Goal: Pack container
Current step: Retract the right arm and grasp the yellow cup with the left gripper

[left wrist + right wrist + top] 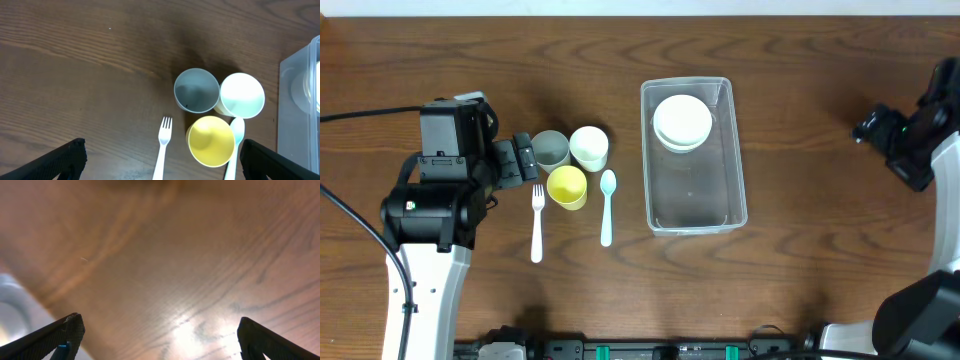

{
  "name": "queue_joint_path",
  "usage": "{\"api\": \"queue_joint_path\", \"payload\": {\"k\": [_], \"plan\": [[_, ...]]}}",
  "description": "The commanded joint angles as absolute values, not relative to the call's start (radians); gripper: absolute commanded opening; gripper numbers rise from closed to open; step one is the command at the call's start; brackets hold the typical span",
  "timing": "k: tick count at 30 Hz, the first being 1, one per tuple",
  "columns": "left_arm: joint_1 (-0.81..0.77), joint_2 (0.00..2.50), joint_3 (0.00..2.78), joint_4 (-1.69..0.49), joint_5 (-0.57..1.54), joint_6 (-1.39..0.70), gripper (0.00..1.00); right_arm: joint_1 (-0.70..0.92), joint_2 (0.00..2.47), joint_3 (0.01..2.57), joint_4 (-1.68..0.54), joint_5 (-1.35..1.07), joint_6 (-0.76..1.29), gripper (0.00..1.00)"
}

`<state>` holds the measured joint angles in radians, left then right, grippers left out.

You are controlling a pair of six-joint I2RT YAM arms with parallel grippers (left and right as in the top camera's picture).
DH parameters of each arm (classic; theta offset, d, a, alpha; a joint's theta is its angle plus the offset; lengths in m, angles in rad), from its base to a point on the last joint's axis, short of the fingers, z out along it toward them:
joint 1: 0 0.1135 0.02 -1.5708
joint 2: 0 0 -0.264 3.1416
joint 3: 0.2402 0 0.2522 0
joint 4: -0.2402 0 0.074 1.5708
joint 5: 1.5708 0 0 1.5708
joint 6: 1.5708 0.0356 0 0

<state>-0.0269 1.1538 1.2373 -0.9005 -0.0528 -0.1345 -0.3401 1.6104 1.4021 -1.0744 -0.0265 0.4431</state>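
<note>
clear rectangular plastic container [692, 205] held round white bowl [682, 122] | left tool [523, 158] was wide open, empty, left of container | right tool [160, 332] was wide open, empty, right of container

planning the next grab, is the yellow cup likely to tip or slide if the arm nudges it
The yellow cup looks like thin plastic, so it is probably light and apt to slide on the smooth table. It stands upright close beside the grey cup and white cup, so a push would likely shove those too.

White arm links [420, 290], black joint housings [445, 135], black cable [360, 113], dark wedge-shaped claw fingers [55, 162]
</note>
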Motion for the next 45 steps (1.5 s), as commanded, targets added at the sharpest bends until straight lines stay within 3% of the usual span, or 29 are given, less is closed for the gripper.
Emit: {"api": "queue_joint_path", "payload": {"k": [1, 9, 15, 21, 34, 41, 43, 45], "plan": [[-0.023, 1.15, 1.253, -0.9, -0.045, -0.144, 0.98, -0.353, 1.612, 1.337, -1.05, -0.027, 0.433, 0.99], [-0.023, 1.174, 1.253, -0.863, 0.017, -0.184, 0.98, -0.353, 1.612, 1.314, -1.043, -0.026, 0.432, 0.99], [-0.024, 1.287, 1.254, -0.98, 0.027, -0.204, 0.99, -0.353, 1.612, 1.314, -1.043, -0.027, 0.432, 0.99], [-0.026, 1.412, 1.253, -1.028, 0.102, -0.209, 0.76, -0.352, 1.612, 1.314, -1.043, -0.027, 0.432, 0.99], [-0.11, 1.646, 1.253, -1.028, 0.095, -0.22, 0.73, -0.352, 1.612, 1.314, -1.043, -0.027, 0.432, 0.99], [-0.124, 1.747, 1.25, -0.997, 0.059, -0.265, 0.67, -0.352, 1.612, 1.314, -1.043, -0.027, 0.432, 0.99], [-0.124, 1.764, 1.25, -0.986, 0.059, -0.265, 0.58, -0.352, 1.612, 1.314, -1.043, -0.027, 0.432, 0.99], [-0.124, 1.771, 1.25, -0.982, 0.06, -0.265, 0.31, -0.352, 1.612, 1.314, -1.043, -0.027, 0.432, 0.99]]}}
